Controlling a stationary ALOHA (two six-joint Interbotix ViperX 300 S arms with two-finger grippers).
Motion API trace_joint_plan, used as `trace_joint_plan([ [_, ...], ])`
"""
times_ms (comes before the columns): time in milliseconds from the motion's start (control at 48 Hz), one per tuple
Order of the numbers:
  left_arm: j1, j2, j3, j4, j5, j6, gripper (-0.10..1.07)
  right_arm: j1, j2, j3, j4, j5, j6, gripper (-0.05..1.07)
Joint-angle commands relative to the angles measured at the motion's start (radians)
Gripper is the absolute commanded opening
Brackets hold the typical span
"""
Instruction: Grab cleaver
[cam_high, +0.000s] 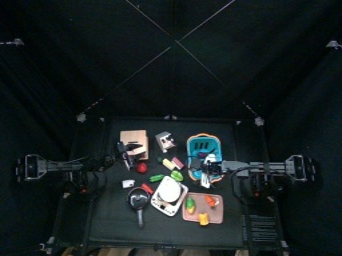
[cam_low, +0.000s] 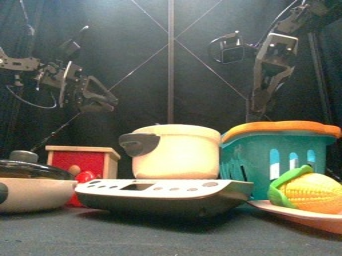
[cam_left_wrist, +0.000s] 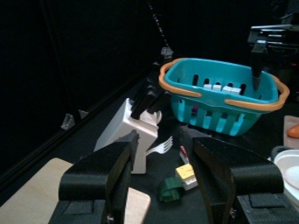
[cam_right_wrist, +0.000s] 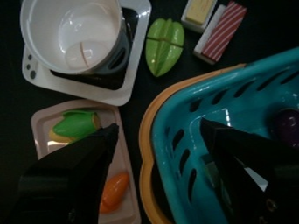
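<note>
In knife block, cleaver (cam_left_wrist: 126, 131) stands untouched (both tools (cam_left_wrist: 176, 179) (cam_right_wrist: 158, 175) wide).

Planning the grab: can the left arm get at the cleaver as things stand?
Probably yes: the left gripper stands open, facing the cleaver, which sits in the knife block; only its handle shows.

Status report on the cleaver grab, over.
Left gripper open, facing cleaver. Right gripper open above teal basket. Cleaver stands in knife block, not gripped. Basket close beside it.
</note>
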Motion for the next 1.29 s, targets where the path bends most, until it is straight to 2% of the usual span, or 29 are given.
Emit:
trace_joint_plan([
  [0,0.003,-0.002,-0.011,0.000,-0.005,-0.002,0.82,-0.002,-0.028,-0.037,-0.012,-0.063,0.000,1.03],
  [188,0.003,-0.002,-0.011,0.000,-0.005,-0.002,0.82,-0.043,-0.012,-0.083,0.026,-0.262,0.015,1.03],
  [312,0.005,-0.002,-0.011,0.000,-0.005,-0.002,0.82,-0.143,0.032,-0.144,0.149,-0.396,0.129,1.03],
  [396,0.008,0.000,-0.009,-0.006,-0.006,-0.002,0.82,-0.187,0.060,-0.187,0.189,-0.433,0.201,1.03],
  [500,0.011,-0.002,-0.006,-0.014,-0.005,-0.002,0.82,-0.232,0.110,-0.245,0.176,-0.430,0.256,1.03],
  [625,0.015,-0.002,-0.006,-0.029,-0.005,0.000,0.82,-0.249,0.190,-0.334,0.170,-0.394,0.270,1.03],
  [875,0.017,-0.005,-0.002,-0.040,-0.005,0.000,0.82,-0.267,0.385,-0.589,0.137,-0.150,0.272,1.03],
  [958,0.017,-0.005,0.000,-0.038,-0.006,0.000,0.82,-0.268,0.423,-0.643,0.106,-0.109,0.278,1.03],
  [1125,0.017,-0.005,0.005,-0.040,-0.005,0.000,0.82,-0.278,0.446,-0.715,-0.003,-0.066,0.360,1.02],
  [1271,0.017,-0.005,0.003,-0.040,-0.005,0.000,0.82,-0.279,0.476,-0.798,-0.147,0.097,0.466,0.99],
])
